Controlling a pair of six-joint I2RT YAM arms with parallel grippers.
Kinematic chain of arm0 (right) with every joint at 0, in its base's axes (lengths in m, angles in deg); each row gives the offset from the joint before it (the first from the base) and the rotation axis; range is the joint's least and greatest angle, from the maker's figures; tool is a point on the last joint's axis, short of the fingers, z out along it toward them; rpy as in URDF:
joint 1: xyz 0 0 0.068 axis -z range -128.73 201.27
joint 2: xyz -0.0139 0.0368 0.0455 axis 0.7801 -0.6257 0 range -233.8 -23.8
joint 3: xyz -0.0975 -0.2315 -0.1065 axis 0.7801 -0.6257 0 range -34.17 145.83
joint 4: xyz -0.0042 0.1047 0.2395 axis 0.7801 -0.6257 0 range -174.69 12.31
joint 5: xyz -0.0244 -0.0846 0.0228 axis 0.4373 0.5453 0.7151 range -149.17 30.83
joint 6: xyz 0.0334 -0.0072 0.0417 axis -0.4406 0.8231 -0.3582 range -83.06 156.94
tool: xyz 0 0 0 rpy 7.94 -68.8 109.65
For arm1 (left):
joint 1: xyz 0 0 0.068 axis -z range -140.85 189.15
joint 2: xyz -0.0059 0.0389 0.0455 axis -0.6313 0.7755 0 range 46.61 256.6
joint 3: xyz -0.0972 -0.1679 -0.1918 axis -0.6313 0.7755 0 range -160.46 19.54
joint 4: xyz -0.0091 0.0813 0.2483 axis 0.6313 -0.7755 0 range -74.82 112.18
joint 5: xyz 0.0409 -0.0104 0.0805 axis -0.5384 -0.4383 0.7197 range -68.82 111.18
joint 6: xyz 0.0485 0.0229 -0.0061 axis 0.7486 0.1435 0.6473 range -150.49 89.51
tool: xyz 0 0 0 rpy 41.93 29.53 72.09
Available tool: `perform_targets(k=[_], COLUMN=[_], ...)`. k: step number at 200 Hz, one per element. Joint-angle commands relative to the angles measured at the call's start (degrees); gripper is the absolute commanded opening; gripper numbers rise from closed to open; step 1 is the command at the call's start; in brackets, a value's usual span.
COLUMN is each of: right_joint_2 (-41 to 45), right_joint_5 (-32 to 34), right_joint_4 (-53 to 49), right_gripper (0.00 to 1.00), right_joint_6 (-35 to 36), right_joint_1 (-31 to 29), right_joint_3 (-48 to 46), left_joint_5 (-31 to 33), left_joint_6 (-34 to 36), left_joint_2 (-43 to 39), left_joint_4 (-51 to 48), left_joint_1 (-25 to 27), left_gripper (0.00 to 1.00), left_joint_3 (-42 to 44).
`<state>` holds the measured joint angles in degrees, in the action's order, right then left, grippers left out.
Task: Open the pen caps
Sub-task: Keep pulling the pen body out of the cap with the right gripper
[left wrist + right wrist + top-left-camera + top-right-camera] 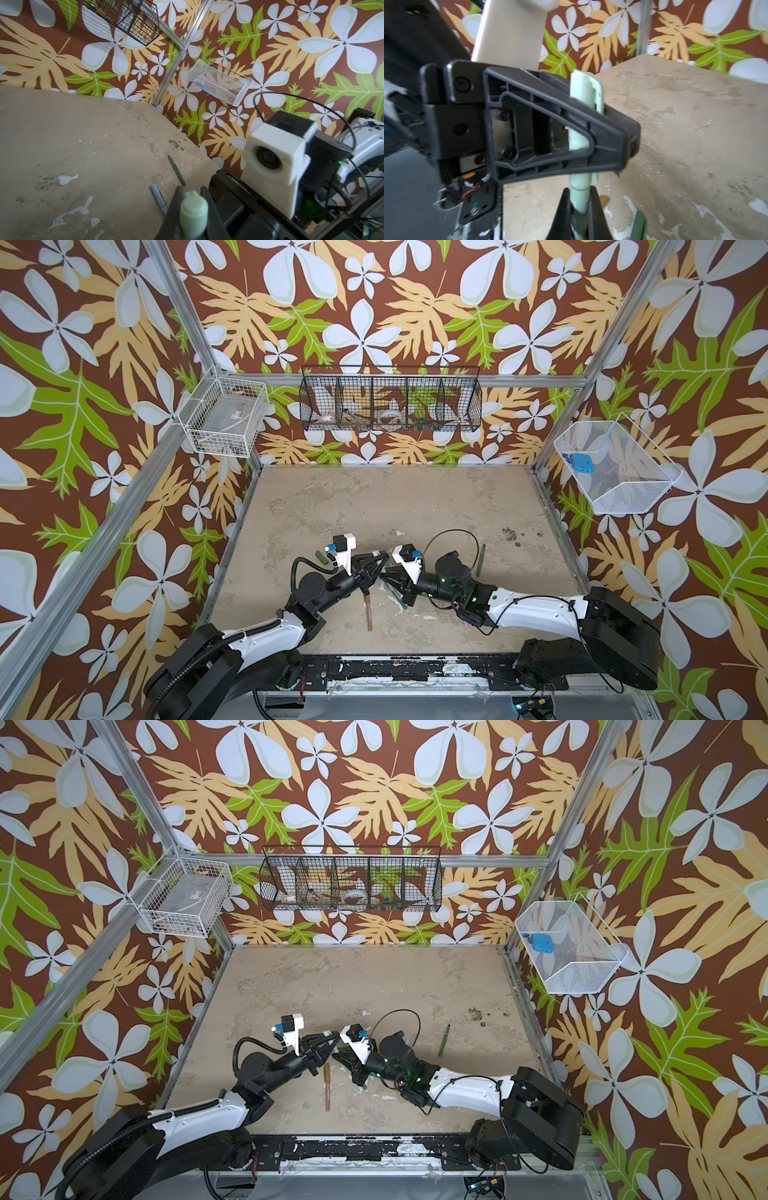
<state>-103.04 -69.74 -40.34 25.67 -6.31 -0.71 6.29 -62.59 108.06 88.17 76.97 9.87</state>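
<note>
- Left claw (192, 193): clamped shut on the pale green cap (193, 209); the cap's rounded end pokes out past my fingers.
- Right claw (579, 192): clamped shut on the pale green pen (580, 199), on the barrel just below the cap seam. My two claws sit nearly tip to tip.
- In both top views the pair meets near the middle of the table (374, 497), a bit toward 6 o'clock, with the pen lifted clear of it.
- Step in hand: both grips look set and the cap looks fully seated, so the pull is not yet done.
- Next move, my read: hold the barrel firm and draw the cap straight off along the pen's axis. Any sideways skew risks a slip on the matte tube.
- Outward from the claws: brown pen (368, 612) at 6 o'clock, can't tell if capped. Dark green pen (481, 560) at 3 o'clock with its tip bare. Dark green cap (322, 558) loose at 9 o'clock.
- View gaps: only the right wrist view shows the seam and the clip (599, 95) on the cap. Only the left wrist view shows a light blue pen (159, 196), hidden in the top views. Only the top views show more than the end of the brown pen.
</note>
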Motion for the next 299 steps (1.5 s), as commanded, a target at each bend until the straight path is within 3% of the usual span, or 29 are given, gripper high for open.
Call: perform_targets(k=[1, 14, 32, 79, 120, 142, 174, 221, 250, 299], right_joint_2=[-1.4, -1.7, -1.6, -5.6, -5.3, -5.0, -2.3, -0.8, 0.8, 6.5], right_joint_5=[17.0, 18.5, 15.4, -10.3, -23.0, -20.4, -3.6, 0.8, 7.0, 10.2], right_joint_4=[-8.0, -8.0, -7.2, -7.3, -1.8, -3.3, -9.8, -10.4, -11.5, -13.9], right_gripper=[0.00, 0.00, 0.00, 0.00, 0.00, 0.00, 0.00, 0.00, 0.00, 0.00], right_joint_6=[4.8, 4.5, 4.3, 1.6, -3.2, -3.0, 0.9, 1.1, -0.8, -9.0], right_joint_1=[-3.2, -3.9, -3.7, 0.5, 4.9, 4.9, 1.5, 1.2, 2.0, 10.6], right_joint_3=[1.7, 2.0, 1.5, 3.5, 0.6, 0.7, 1.5, 0.5, 0.4, -2.5], left_joint_5=[5.0, 6.7, 7.6, 6.9, 6.8, 6.6, 5.9, 9.0, 18.5, 35.0], left_joint_6=[-0.1, -0.4, -0.9, -1.2, -1.3, -1.8, -2.5, -2.1, -2.2, -4.2], left_joint_2=[-2.5, -3.8, -4.8, -5.8, -7.4, -6.6, -5.9, -7.3, -9.2, -9.3], left_joint_4=[-1.9, -2.9, -3.7, -3.0, -2.7, -2.2, -1.5, -4.8, -14.1, -31.6], left_joint_1=[-0.4, -1.0, -1.7, -2.5, -3.4, -3.7, -4.0, -4.2, -4.2, -4.2], left_gripper=[0.00, 0.00, 0.00, 0.00, 0.00, 0.00, 0.00, 0.00, 0.00, 0.00], left_joint_3=[0.4, 0.8, 1.2, 1.8, 2.6, 2.6, 2.6, 2.2, 0.9, -3.8])
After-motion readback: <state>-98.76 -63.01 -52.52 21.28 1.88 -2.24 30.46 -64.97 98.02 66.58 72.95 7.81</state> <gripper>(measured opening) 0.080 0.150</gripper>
